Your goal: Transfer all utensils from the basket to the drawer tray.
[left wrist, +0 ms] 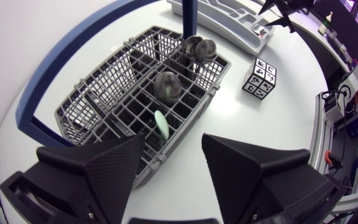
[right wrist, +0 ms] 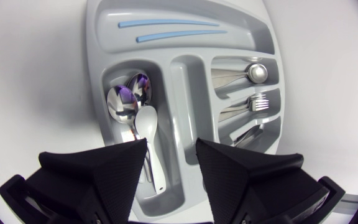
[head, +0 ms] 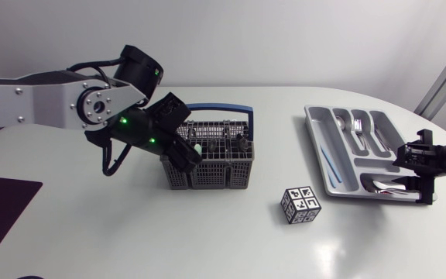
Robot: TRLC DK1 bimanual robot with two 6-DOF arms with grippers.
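You had the head camera fixed above the table [head: 130,232], looking across part of it at a slant. Your left wrist camera sat close over the cutlery basket [head: 207,159], tilted toward the drawer tray [head: 347,174], whose end it caught far off. Your right wrist camera faced straight down, close over that tray, which all three views shared.

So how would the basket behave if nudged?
The basket is open plastic grid, so probably light. On the smooth table it would likely slide, not tip, given its broad base.
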